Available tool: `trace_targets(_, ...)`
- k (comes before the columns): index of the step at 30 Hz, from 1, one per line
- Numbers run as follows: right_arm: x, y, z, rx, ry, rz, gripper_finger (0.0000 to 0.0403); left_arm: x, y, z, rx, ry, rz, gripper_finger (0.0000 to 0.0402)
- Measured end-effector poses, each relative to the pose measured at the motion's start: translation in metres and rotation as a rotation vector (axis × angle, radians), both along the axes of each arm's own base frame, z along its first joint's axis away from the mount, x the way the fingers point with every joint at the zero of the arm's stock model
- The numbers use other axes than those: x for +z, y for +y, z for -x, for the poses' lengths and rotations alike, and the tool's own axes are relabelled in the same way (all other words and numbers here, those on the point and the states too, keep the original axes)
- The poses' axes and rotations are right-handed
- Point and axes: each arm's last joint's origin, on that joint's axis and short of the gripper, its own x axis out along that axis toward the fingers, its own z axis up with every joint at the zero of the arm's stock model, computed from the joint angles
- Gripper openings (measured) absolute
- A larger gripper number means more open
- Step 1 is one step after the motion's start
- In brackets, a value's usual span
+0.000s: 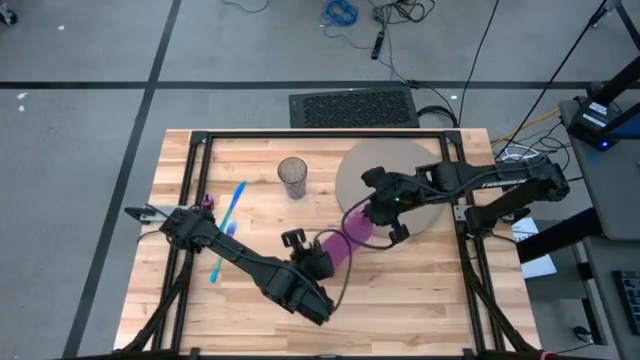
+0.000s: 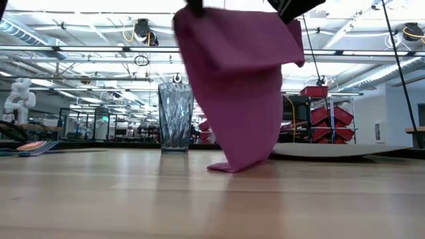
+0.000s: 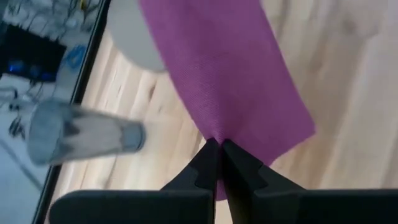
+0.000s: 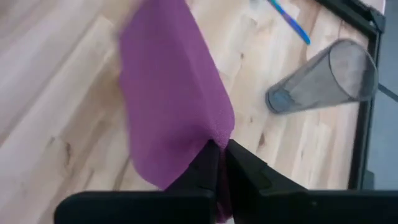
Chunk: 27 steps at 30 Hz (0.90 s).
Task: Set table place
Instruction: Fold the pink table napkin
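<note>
- Because the purple napkin (image 1: 350, 232) is soft cloth, it sags in a loose fold between its two held corners, and in the low view its lowest tip (image 2: 229, 166) touches the bench (image 1: 400, 290) while the rest hangs in the air.
- It hangs over the middle of the bench, just beside the near edge of the round grey mat (image 1: 385, 180), not yet laid flat.
- The left pincer (image 3: 217, 148) is clenched on one edge of the cloth, fingers pressed together with the fabric between them.
- The right pincer (image 4: 219, 149) grips another edge the same way, so the cloth is stretched between the two arms.
- In my judgement the napkin is light and limp; it will drape and crumple rather than hold shape, so corners or hems are the places to pinch, and both should be kept taut to lay it smooth.
- It is unlikely to slip from a tight pinch, but a slack hold could let it bunch.
- The clear glass (image 1: 292, 178) stands upright, near but apart from the cloth; it looks fragile and easy to tip.
- The blue cutlery (image 1: 233, 206) lies further off toward the left arm's base.
</note>
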Motion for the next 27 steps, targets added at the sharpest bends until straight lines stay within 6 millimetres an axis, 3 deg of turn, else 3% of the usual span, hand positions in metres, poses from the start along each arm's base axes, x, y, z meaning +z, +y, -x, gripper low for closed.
trace_targets(5, 0.004, 0.002, -0.004, 0.044, -0.056, -0.065, 0.0000, -0.003, 0.016, 0.027, 0.105, -0.010, 0.003, 0.0000)
trace_targets(10, 0.008, 0.003, -0.008, 0.064, -0.112, -0.074, 0.0000, 0.005, 0.014, 0.048, 0.119, -0.062, 0.005, 0.0000)
trace_targets(17, 0.013, 0.004, -0.015, 0.064, -0.197, -0.079, 0.0000, 0.011, 0.019, 0.051, 0.096, -0.046, -0.016, 0.0000)
trace_targets(23, 0.010, 0.020, -0.016, 0.113, -0.190, -0.087, 0.0000, 0.011, 0.024, 0.049, 0.062, -0.018, -0.044, 0.0000)
trace_targets(27, 0.012, 0.027, -0.016, 0.107, -0.207, -0.081, 0.0000, 0.023, 0.029, 0.055, 0.049, -0.049, -0.054, 0.0000)
